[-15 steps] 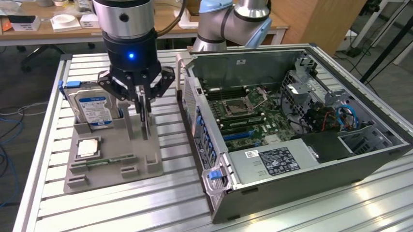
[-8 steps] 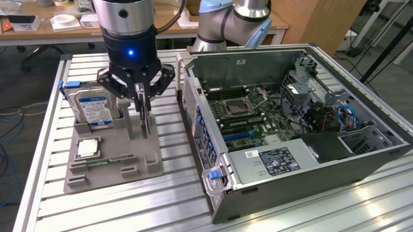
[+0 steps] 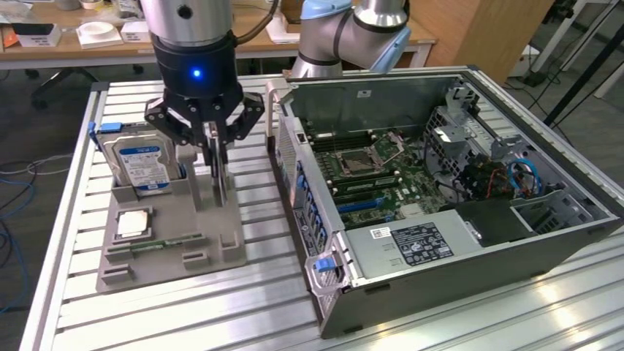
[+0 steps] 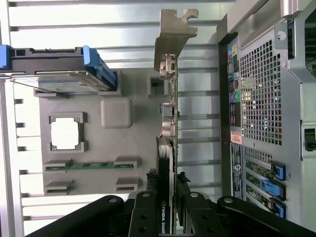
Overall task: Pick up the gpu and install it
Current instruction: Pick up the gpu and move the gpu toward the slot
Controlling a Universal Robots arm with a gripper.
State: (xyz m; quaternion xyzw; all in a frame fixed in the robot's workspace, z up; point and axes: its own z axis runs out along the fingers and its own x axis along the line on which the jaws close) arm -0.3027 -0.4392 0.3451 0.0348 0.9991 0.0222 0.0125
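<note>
gpu (image 4: 169,126) upright, snug between the jaws

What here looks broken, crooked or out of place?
Nothing stands out. The gpu stands upright in the end effector, the hard drive sits straight in the grey tray, and the open computer case shows no damage.

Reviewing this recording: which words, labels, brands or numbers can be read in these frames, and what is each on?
"NVIDIA QUAD", running off the picture's edge: printed along the gpu, wrist view.
hard drive label: blue and white, print too small to read.
power supply label: too small to read.
rear-panel stickers on the computer case: blurred, unreadable.
</note>
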